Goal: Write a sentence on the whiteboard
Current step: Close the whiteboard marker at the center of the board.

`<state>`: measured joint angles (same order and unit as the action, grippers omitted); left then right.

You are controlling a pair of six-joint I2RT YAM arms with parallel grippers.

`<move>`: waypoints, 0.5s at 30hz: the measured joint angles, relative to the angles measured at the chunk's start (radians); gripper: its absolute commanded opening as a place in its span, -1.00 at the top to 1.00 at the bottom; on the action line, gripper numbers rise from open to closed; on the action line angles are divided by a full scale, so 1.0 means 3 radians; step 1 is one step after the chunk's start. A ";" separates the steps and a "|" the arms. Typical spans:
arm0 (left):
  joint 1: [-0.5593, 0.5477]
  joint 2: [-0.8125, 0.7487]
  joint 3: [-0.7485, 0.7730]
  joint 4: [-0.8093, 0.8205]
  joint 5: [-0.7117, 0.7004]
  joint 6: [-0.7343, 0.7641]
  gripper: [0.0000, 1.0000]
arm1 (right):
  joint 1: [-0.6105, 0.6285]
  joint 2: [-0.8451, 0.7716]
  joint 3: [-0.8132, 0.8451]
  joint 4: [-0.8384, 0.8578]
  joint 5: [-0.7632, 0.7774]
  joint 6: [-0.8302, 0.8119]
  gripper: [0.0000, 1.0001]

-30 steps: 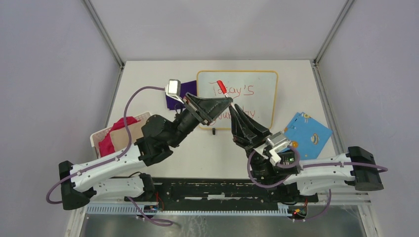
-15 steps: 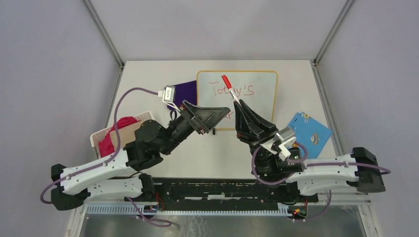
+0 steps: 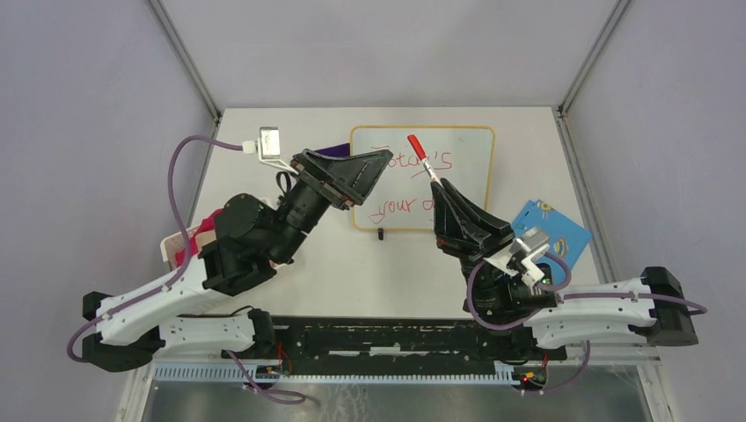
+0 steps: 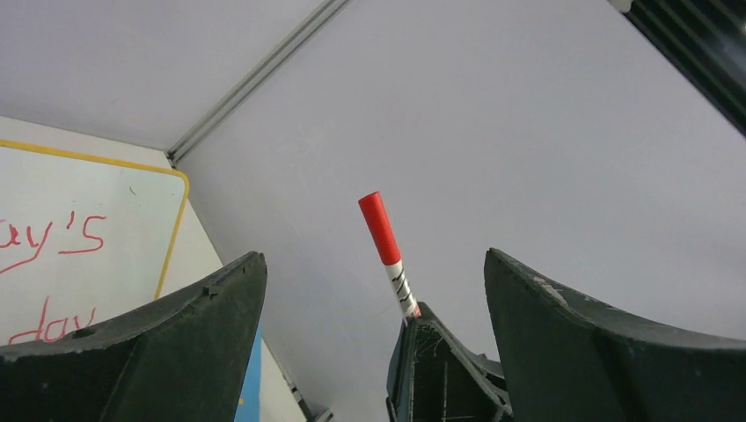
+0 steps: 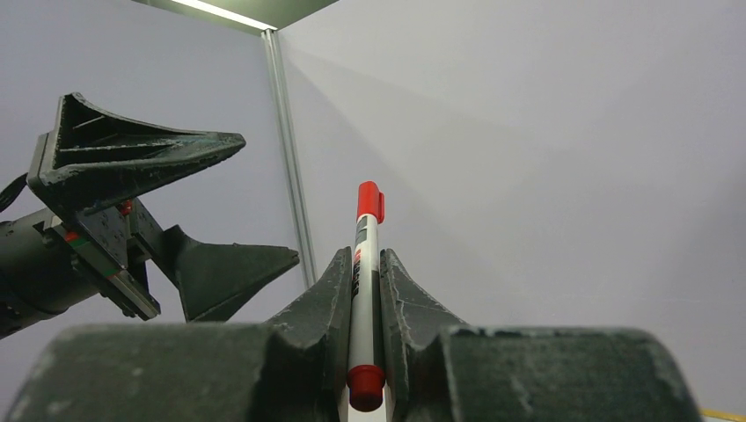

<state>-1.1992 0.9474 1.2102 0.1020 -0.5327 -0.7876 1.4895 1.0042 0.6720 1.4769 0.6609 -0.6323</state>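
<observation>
The whiteboard (image 3: 466,189) lies at the table's far middle, with the sentence (image 3: 413,163) on it in red, in two lines partly hidden by the arms. Its corner (image 4: 97,202) also shows in the left wrist view. My right gripper (image 3: 438,186) is above the board's near right part, shut on a capped red-and-white marker (image 3: 420,156) that points up and away. The marker (image 5: 367,233) sits between the shut jaws of the right gripper (image 5: 365,257). My left gripper (image 3: 374,167) is open and empty, left of the marker (image 4: 387,246) and apart from it.
A blue card (image 3: 550,233) lies right of the board. A purple cloth (image 3: 332,151) peeks out under the left gripper. A white basket (image 3: 171,246) with red cloth stands at the left edge. Metal posts and grey walls enclose the table.
My left gripper has opened, let go of the marker and drawn back to the left. The right gripper has kept hold of the marker and shifted it slightly right.
</observation>
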 measured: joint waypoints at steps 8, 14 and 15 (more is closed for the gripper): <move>0.0024 0.0080 -0.0025 0.0019 0.0257 0.0338 -0.96 | 0.0000 -0.0126 -0.0107 -0.0145 -0.0145 0.0103 1.00; 0.0301 0.0267 0.0066 0.0078 0.0774 0.0376 -0.88 | 0.0000 -0.0192 -0.0188 -0.0169 -0.0249 0.0184 1.00; 0.0418 0.0310 0.0067 0.0108 0.0926 0.0327 -0.88 | 0.0000 -0.0193 -0.0188 -0.0187 -0.0268 0.0191 1.00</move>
<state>-1.0737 1.0405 1.2304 0.1345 -0.2550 -0.6895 1.4895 0.9463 0.6155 1.4208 0.5804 -0.5751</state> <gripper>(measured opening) 0.941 0.177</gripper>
